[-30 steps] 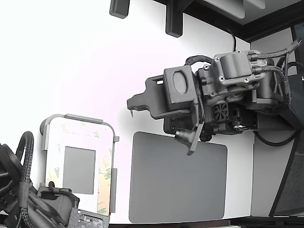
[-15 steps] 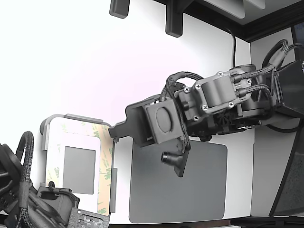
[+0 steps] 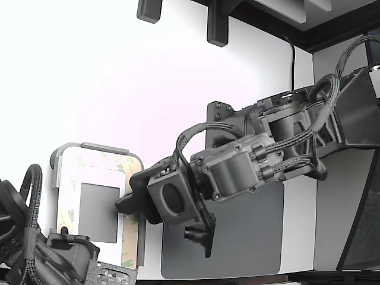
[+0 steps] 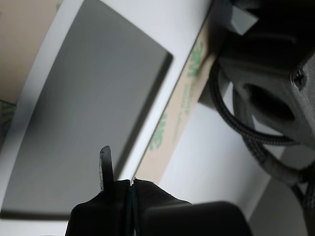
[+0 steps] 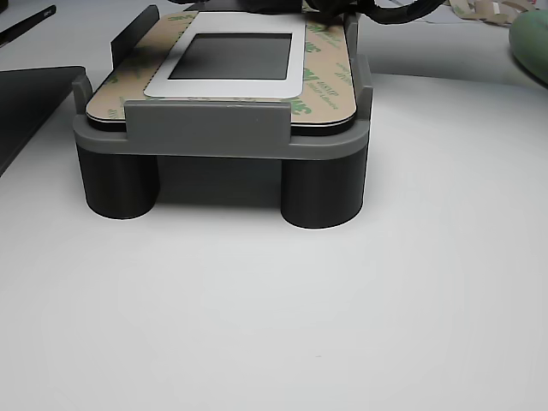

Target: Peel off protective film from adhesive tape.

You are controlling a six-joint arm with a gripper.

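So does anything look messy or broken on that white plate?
Nothing stands out. The long tan paper liner strip lies flat along the edge of the white rounded plate, which sits square in its grey holder. No tear or lifted corner shows.

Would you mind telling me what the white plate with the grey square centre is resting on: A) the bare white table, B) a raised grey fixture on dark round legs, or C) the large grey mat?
B: the other view shows the white plate seated in a raised grey fixture that stands on dark round legs on the table.
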